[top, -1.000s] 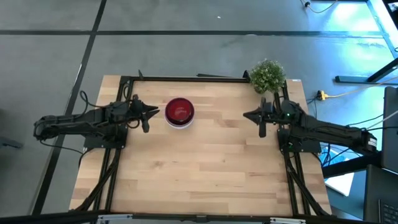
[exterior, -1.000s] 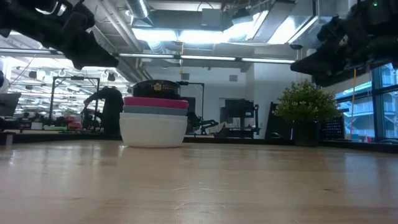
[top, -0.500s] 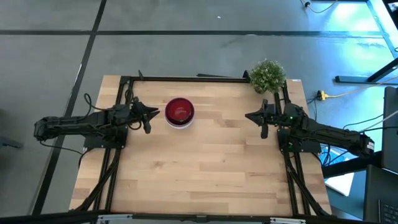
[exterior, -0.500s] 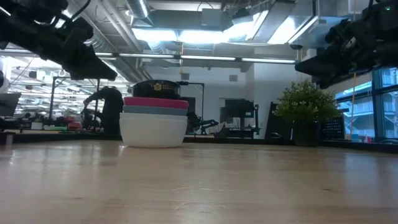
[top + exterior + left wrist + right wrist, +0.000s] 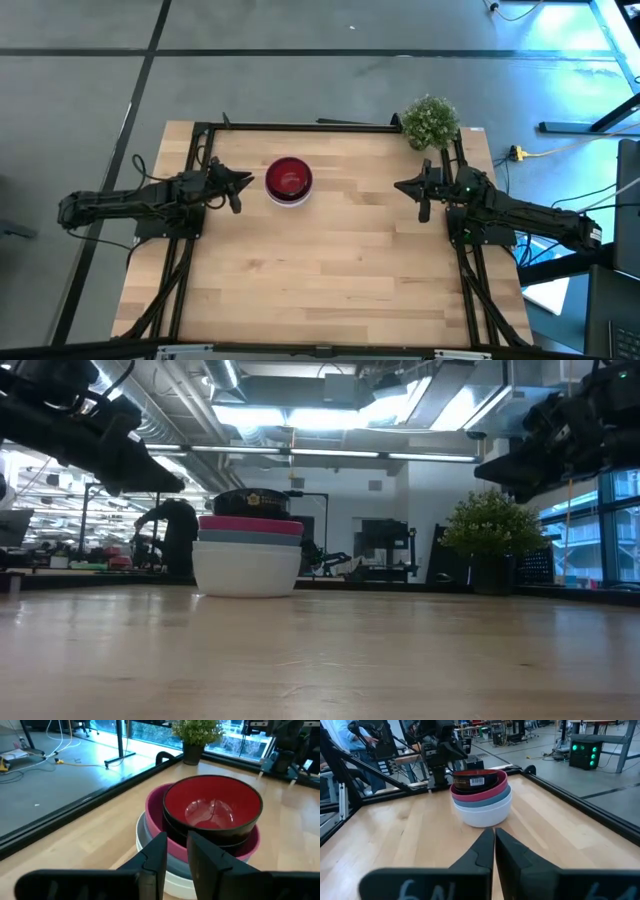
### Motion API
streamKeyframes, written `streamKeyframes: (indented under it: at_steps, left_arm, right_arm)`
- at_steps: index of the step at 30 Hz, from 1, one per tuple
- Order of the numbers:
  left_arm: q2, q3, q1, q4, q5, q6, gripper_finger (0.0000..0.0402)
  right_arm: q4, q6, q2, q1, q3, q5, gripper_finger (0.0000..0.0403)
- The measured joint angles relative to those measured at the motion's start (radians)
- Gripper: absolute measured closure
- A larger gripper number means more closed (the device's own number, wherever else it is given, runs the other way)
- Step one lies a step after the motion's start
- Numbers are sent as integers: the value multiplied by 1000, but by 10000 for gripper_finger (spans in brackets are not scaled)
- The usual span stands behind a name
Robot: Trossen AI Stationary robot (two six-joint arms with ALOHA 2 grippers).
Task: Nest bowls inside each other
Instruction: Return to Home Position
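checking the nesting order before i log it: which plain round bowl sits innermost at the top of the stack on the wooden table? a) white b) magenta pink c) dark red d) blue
c: the round dark red bowl sits inside the magenta pink bowl, with the blue bowl and the white bowl beneath them.

Small green potted plant (image 5: 431,121) sits at the far right corner of the pale wooden table (image 5: 330,270), beside the black frame rail (image 5: 300,126). Yellow cable (image 5: 560,152) trails over the grey floor (image 5: 300,30). A person (image 5: 352,737) stands beyond the table.
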Motion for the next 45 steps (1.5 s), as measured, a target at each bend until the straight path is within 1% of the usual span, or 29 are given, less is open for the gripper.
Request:
streamKeyframes:
  at_steps: [13,18,21,25,30,34,45]
  left_arm:
    - [-22,0,0,-21,-5,0,333]
    - [-22,0,0,-26,30,-4,333]
    - [-22,0,0,-72,33,-22,333]
    - [-22,0,0,-124,29,-33,333]
    - [-22,0,0,-120,25,-31,333]
    - [-22,0,0,-122,8,-30,333]
    - [-22,0,0,-123,6,-30,333]
  right_arm:
    - [-2,-3,0,1,-2,-6,386]
    - [-38,16,1,1,-2,-35,386]
    - [-88,28,1,1,-2,-36,386]
    - [-93,27,2,1,-2,-35,386]
    - [-107,28,1,1,-2,-17,386]
    - [-104,23,1,1,-2,-16,386]
    - [-104,24,1,1,-2,-16,386]
